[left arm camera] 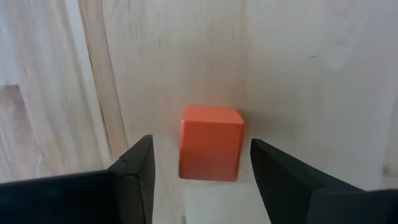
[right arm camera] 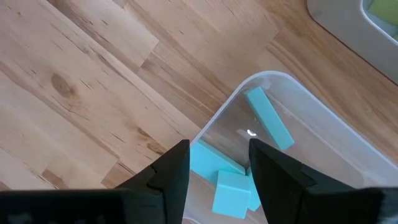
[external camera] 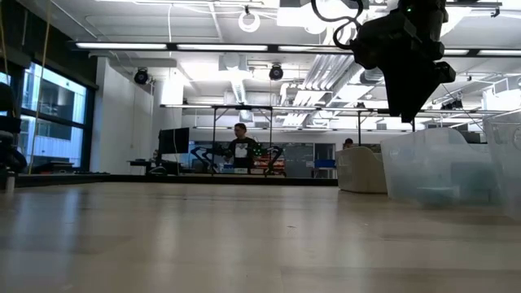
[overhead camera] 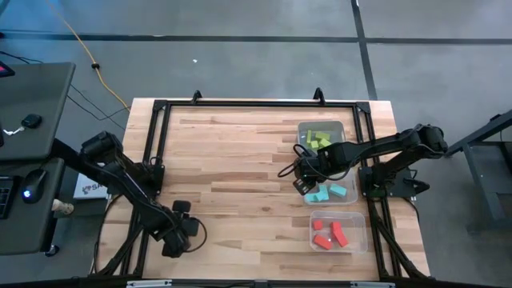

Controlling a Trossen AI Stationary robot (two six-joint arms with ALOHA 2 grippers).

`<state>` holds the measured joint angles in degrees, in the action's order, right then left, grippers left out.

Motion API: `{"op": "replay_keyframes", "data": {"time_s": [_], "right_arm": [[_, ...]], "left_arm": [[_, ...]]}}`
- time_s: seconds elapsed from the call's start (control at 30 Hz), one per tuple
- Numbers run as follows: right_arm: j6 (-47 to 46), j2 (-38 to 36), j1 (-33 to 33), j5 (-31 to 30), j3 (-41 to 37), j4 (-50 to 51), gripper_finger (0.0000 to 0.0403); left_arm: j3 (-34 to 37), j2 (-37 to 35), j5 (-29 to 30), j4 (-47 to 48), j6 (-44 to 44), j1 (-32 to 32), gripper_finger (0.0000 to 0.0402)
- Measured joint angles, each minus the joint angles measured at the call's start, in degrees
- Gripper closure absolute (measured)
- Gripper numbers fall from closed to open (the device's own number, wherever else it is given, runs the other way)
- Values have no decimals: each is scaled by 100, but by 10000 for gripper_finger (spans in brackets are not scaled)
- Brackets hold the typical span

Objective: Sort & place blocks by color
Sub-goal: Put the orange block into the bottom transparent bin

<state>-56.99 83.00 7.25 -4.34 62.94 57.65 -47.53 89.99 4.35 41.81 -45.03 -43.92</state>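
A red-orange cube (left arm camera: 210,142) rests flat on the wooden table near its front left. My left gripper (left arm camera: 200,152) points down over it, open, one finger on each side with a gap to both. In the high view my left gripper (overhead camera: 178,234) hides the cube. My right gripper (overhead camera: 304,182) hangs open above the left end of the middle clear bin (overhead camera: 349,202), nothing between its fingers. Below my right gripper (right arm camera: 217,163) light blue blocks (right arm camera: 231,186) lie on the bin's floor. Lime green blocks (overhead camera: 318,138) fill the far bin and red-orange blocks (overhead camera: 330,234) the near one.
The three clear bins stand in a row along the table's right side, showing in the low view as pale walls (external camera: 440,167). A black frame (overhead camera: 156,144) borders the tabletop. Bare wood lies between the two arms. A person (external camera: 242,150) sits far behind the table.
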Motion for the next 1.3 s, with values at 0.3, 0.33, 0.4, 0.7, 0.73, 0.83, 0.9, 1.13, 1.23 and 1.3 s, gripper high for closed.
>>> {"op": "replay_keyframes", "data": {"time_s": [0.3, 0.33, 0.4, 0.7, 0.73, 0.83, 0.9, 1.13, 1.23, 1.3], "right_arm": [[2, 0, 2, 0, 0, 0, 247], [2, 0, 2, 0, 0, 0, 247], [2, 0, 2, 0, 0, 0, 247], [2, 0, 2, -13, 0, 0, 247], [1, 0, 2, -15, 0, 0, 247], [2, 0, 2, -15, 0, 0, 247], [0, 0, 2, -15, 0, 0, 247], [-108, 0, 2, -15, 0, -17, 247], [-134, 0, 0, 44, 0, -30, 247], [-240, 0, 0, 201, 0, -126, 247]], "left_arm": [[-2, 239, -216, 20, 73, 0, 288], [-2, 239, -199, 21, 71, 0, 296], [-2, 239, -176, 21, 71, -2, 310], [-2, 239, -166, -42, 224, 4, 326], [-2, 239, -162, -86, 256, 4, 328], [-4, 239, -158, -155, 272, 4, 344], [-9, 237, -158, -176, 279, 2, 359], [-9, 184, -139, -259, 371, 4, 387], [-9, 184, -129, -275, 371, 4, 388], [-9, 184, -106, -286, 371, 4, 388]]}}
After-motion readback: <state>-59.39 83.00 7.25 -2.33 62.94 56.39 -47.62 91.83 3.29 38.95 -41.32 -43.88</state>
